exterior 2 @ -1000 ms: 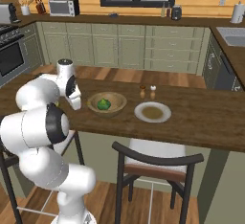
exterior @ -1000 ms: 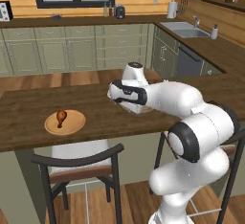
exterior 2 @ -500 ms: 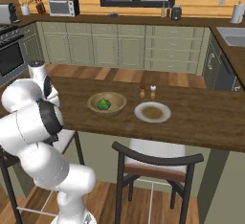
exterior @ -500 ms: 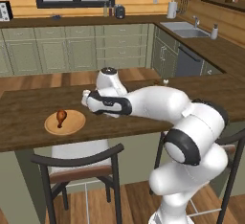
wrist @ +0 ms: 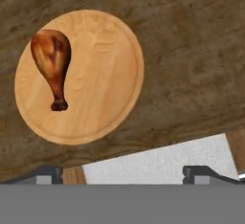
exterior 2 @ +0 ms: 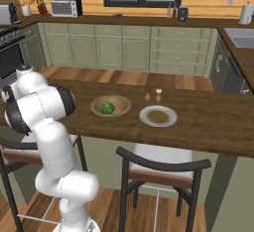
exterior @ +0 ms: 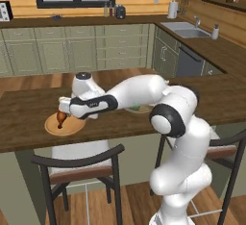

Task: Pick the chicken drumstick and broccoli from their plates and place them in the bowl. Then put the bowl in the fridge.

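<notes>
Left base view: the gripper point(exterior: 64, 107) hangs over one wooden plate point(exterior: 72, 126) holding one drumstick point(exterior: 61, 118) on the dark surface point(exterior: 19, 118)

Right base view: one bowl point(exterior 2: 111, 107) holds one broccoli point(exterior 2: 107, 108); one pale plate point(exterior 2: 158, 116) sits just beside it

Hand view: jaws spread wide, empty, drumstick on the plate's left half

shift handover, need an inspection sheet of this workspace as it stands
surface: dark wooden counter.
job's things: chicken drumstick on wooden plate; broccoli already in bowl; pale plate bare.
clutter: two small shakers behind the pale plate.
grippers: gripper open, above the wooden plate, holding nothing.
cables: nothing seen.
surroundings: chairs at the counter, green cabinets, microwave, sink.
</notes>
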